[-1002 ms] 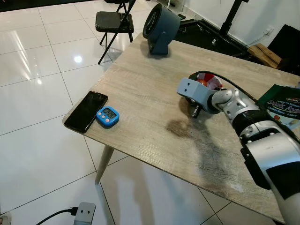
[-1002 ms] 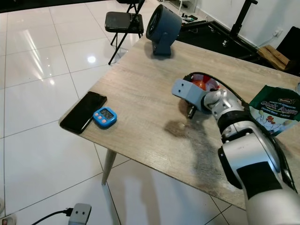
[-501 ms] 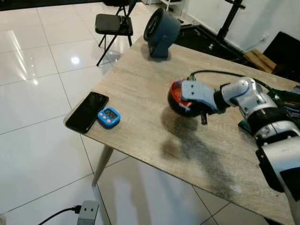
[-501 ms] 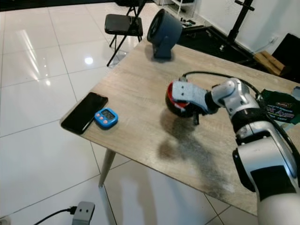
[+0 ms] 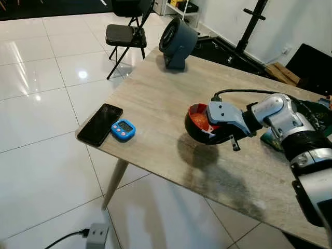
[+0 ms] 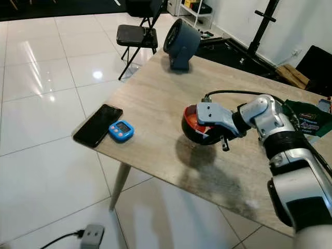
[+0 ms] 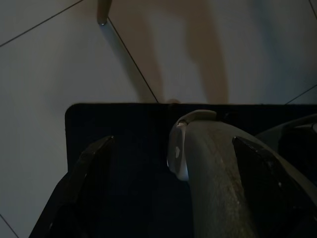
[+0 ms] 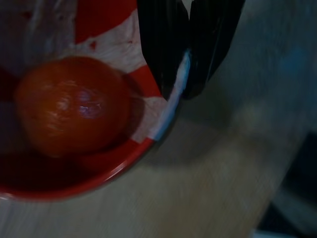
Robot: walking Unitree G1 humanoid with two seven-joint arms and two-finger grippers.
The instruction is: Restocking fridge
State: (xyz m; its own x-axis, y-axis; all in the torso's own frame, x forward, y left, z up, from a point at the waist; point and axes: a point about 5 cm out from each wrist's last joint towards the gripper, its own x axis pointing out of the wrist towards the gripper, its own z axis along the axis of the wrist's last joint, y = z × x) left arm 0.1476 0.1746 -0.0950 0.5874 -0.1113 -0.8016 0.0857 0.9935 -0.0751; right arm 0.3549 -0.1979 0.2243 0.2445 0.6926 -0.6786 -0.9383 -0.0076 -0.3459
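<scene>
A bowl [image 5: 196,127], black outside and red and white inside, hangs tilted just above the wooden table [image 5: 155,104] and casts a shadow on it. An orange round fruit [image 8: 74,106] lies inside it. My right gripper [image 8: 179,91] is shut on the bowl's rim, one finger inside and one outside. In the dim left wrist view my left gripper [image 7: 173,153] hangs open over the tiled floor, beside my own body.
A black phone [image 5: 99,124] and a blue timer [image 5: 123,129] lie at the table's left corner. A grey fan [image 5: 176,36] stands at the far edge, a green snack bag [image 6: 306,116] to the right. A folding chair [image 5: 124,35] stands beyond; my left gripper is held above the floor.
My right gripper has lifted the bowl off the table and carried it left, away from the snack bag. The bowl now tilts, showing its red inside. The camera has shifted slightly.
</scene>
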